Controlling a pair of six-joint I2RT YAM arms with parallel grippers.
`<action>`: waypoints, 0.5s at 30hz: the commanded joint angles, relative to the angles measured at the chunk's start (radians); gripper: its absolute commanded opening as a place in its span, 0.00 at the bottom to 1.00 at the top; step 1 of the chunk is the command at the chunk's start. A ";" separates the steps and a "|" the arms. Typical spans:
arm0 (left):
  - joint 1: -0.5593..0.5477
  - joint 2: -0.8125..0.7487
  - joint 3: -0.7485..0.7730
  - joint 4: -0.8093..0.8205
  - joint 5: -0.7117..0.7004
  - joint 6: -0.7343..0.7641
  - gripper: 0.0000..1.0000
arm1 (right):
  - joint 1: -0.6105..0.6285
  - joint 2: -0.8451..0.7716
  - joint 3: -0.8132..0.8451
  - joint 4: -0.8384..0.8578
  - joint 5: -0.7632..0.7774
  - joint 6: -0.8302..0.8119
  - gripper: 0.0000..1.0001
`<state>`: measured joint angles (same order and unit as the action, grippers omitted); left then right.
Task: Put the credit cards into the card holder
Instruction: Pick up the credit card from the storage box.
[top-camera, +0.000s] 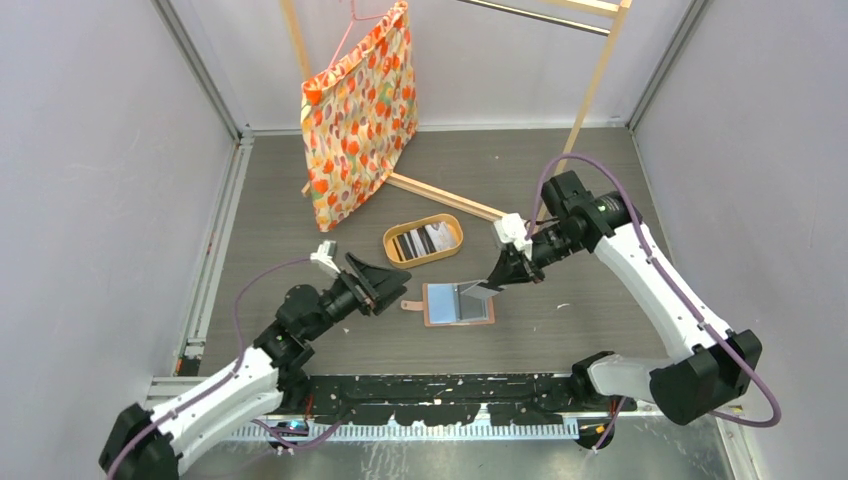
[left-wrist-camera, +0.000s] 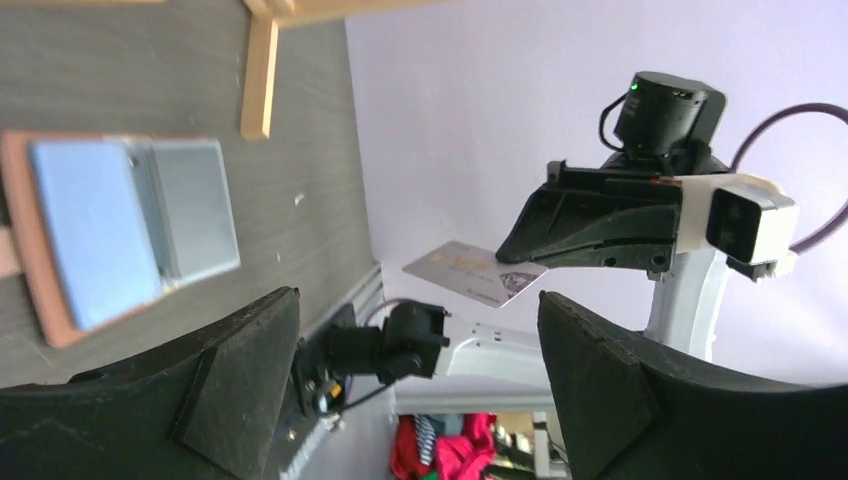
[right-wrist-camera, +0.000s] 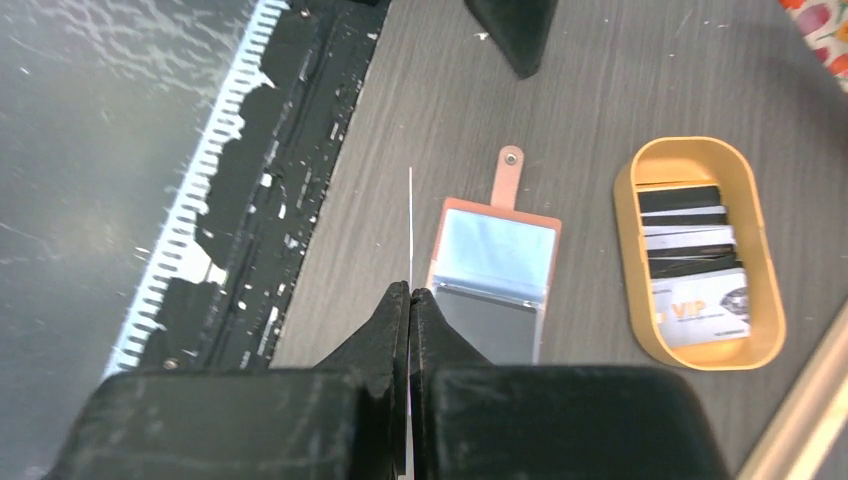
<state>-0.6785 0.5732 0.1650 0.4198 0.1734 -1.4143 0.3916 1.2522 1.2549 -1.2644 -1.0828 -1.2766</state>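
Grey card (top-camera: 480, 290) clamped in down-tilted right gripper (top-camera: 497, 283) near card holder (top-camera: 445, 304); left gripper (top-camera: 393, 288) spread.

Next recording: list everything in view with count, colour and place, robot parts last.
card holder: one, salmon-tan with light-blue and dark pockets, open flat on the table, mid-front
held card: one, silver-grey, off the table, by the card holder
tray: one, oval, yellow-tan wood, just behind the card holder
tray cards: several, black, grey and white, stacked overlapping inside the tray
bag: one, orange floral, hanging on the rack, back left
rack: one, pale wood, across the back
table: one, grey wood grain
left gripper: one, black, open, empty, left of the card holder
right gripper: one, black, shut on the held card
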 joint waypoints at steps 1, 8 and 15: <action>-0.123 0.165 0.070 0.177 -0.042 -0.168 0.88 | -0.026 -0.062 -0.039 -0.030 0.007 -0.236 0.01; -0.245 0.490 0.143 0.394 -0.108 -0.317 0.70 | -0.030 -0.105 -0.104 0.009 0.000 -0.319 0.01; -0.301 0.748 0.210 0.591 -0.126 -0.434 0.70 | -0.030 -0.116 -0.143 0.049 -0.002 -0.331 0.01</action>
<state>-0.9550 1.2339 0.3244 0.8078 0.0708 -1.7527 0.3641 1.1622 1.1236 -1.2545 -1.0641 -1.5646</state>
